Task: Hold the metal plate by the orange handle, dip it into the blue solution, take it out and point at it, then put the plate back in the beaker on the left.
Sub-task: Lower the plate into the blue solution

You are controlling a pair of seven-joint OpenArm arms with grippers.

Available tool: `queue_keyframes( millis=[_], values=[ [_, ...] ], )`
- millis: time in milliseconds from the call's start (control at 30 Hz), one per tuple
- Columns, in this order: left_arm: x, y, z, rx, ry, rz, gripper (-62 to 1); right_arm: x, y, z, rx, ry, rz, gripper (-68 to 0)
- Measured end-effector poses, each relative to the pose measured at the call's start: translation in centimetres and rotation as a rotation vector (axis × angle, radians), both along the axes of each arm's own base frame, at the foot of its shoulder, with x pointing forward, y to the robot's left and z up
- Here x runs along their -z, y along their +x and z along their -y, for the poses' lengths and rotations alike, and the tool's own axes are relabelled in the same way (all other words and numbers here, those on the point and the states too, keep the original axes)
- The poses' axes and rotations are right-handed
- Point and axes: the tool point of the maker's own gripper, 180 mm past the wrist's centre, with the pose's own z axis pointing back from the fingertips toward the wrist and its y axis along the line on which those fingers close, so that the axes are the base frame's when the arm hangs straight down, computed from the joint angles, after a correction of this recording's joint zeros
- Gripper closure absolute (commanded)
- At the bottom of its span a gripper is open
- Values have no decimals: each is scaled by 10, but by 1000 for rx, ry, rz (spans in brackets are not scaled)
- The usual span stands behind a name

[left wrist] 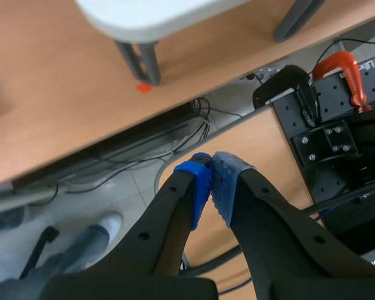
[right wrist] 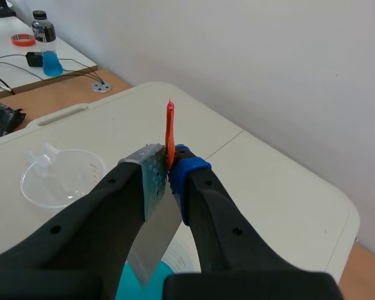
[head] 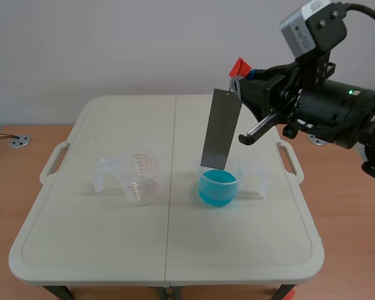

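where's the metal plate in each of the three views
Scene view: the metal plate is right of middle, tilted, its lower end just over the blue beaker.
Left wrist view: not in it.
Right wrist view: clamped by its orange handle in the right gripper, hanging down between the fingers.
Shared landmark: the empty beaker, seen in the scene and right wrist views.

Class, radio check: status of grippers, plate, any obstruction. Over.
Left gripper shut, empty. Right gripper shut on orange handle. Metal plate hangs over blue solution. Nothing in the way.
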Motion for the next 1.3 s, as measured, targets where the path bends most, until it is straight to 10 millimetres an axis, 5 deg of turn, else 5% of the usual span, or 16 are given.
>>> queue_keyframes(
  millis=[733,867,1300],
  values=[
    [25,-56,4,48,-31,-27,-17,58,-5,-4,-15,52,-143,-13],
    [29,-54,1,43,-22,-27,-17,75,-6,-1,-5,52,-191,-13],
    [36,-51,-7,34,0,-36,-17,82,-5,1,5,58,-205,-13]
  ],
)
